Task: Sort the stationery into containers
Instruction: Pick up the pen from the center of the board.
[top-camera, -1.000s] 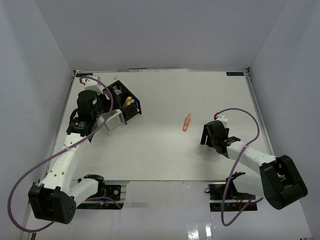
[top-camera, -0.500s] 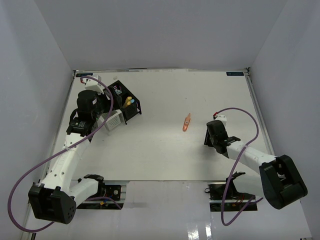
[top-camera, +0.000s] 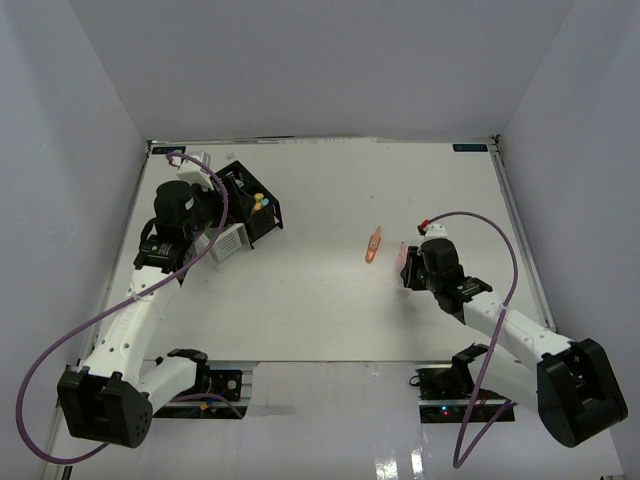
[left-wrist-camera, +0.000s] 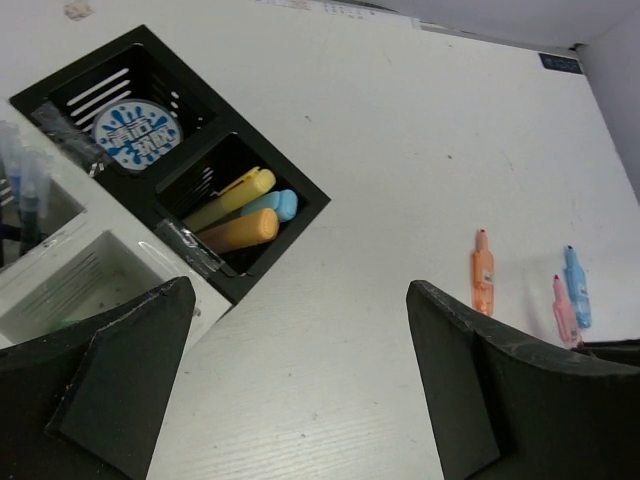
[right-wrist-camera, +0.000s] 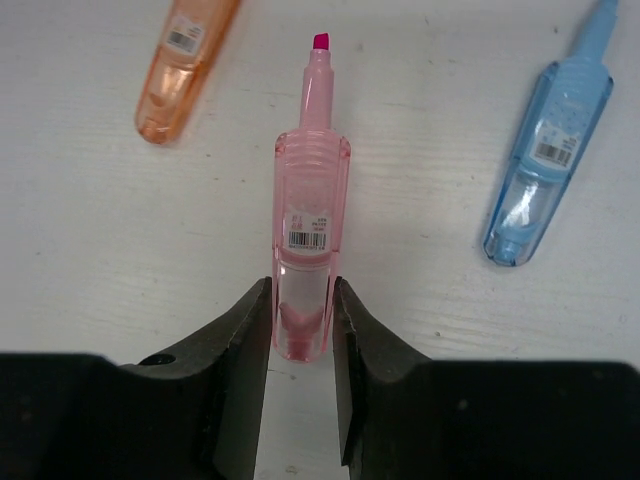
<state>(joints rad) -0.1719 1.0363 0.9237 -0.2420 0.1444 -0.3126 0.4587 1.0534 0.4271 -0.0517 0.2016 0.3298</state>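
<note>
Two dark fingers (right-wrist-camera: 235, 340) of the right gripper (right-wrist-camera: 301, 300) are clamped on the rear end of the pink highlighter (right-wrist-camera: 311, 190), one on each side of its clear barrel. Its pink tip points straight away from the wrist. Whether the highlighter rests on the white tabletop (right-wrist-camera: 100, 250) or is just clear of it cannot be told. Near it to the left lies the orange highlighter (right-wrist-camera: 185, 65), tilted. To the right, a little further off, lies the blue highlighter (right-wrist-camera: 545, 170), with its tip also pointing away. Neither touches the pink one. From above, this arm reaches to the right of the middle of the tabletop.

Well apart on the left side, the left gripper (left-wrist-camera: 298, 300) hangs with its jaws spread wide and nothing between them. It hovers over the organiser cluster. The nearest black compartment (left-wrist-camera: 300, 200) holds three leaning highlighters: the yellow highlighter (left-wrist-camera: 235, 195), the stowed blue highlighter (left-wrist-camera: 278, 205) and the stowed orange highlighter (left-wrist-camera: 240, 232). The black compartment beyond it (left-wrist-camera: 60, 95) contains the round blue-white tub (left-wrist-camera: 137, 135), lying flat. Joined on the left are two white compartments. The nearer one (left-wrist-camera: 60, 290) shows mostly its slatted wall, and the other (left-wrist-camera: 50, 215) holds thin pens (left-wrist-camera: 20, 180) standing upright.
</note>
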